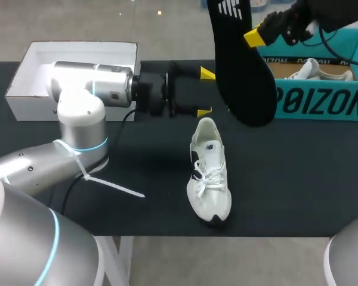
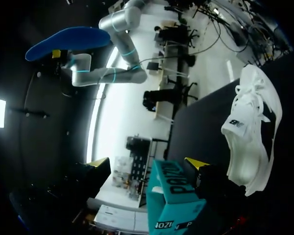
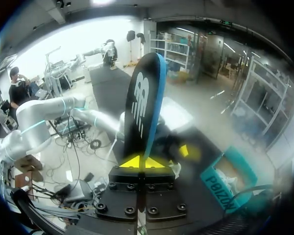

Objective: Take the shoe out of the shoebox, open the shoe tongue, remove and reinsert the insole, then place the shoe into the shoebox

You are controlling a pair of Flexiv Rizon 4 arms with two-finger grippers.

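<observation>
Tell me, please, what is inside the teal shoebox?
Inside the teal shoebox lies what looks like a second white shoe, seen only in part. The black insole held up by the right tool and the right arm cover part of the inside.

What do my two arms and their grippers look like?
Left arm and right arm: rounded silver-grey segments with cyan rings at joints; white cable tie and black cable on the left. Left gripper and right gripper: black, bright yellow fingertips.
</observation>
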